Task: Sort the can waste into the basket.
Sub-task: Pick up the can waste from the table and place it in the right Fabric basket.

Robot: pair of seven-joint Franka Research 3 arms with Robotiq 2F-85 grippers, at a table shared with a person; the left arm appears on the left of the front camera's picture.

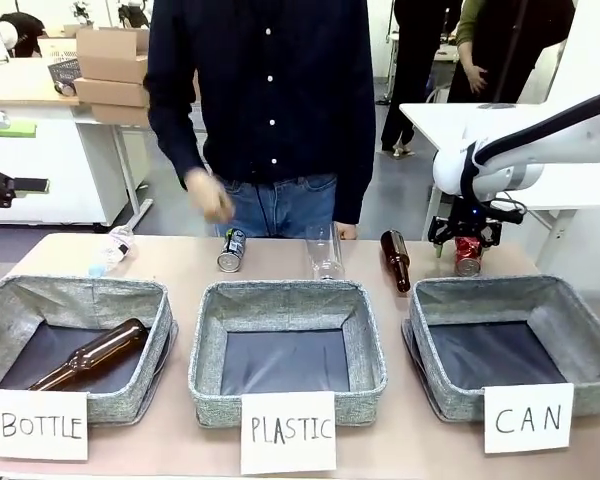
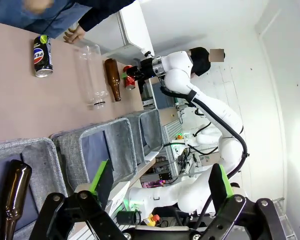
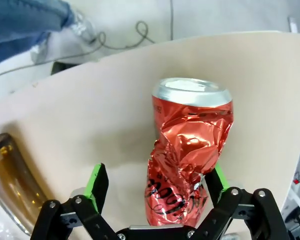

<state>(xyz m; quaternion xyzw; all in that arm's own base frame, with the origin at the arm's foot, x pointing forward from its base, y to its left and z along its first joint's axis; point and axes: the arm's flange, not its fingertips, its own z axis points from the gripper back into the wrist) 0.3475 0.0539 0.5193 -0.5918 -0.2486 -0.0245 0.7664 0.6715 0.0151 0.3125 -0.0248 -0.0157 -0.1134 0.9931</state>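
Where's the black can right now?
In the front view the black can sits at the table's far edge, left of centre, behind the PLASTIC basket, just left of the clear bottle.

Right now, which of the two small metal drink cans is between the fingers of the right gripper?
The crumpled red metal can, lying on its side inside the open right gripper. The black can with silver ends sits far off, near the person.

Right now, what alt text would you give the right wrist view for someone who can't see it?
A crumpled red can sits on the beige table between the fingers of the open right gripper, not yet clamped. A brown glass bottle lies at the left edge, and blue denim on a person shows at top left.
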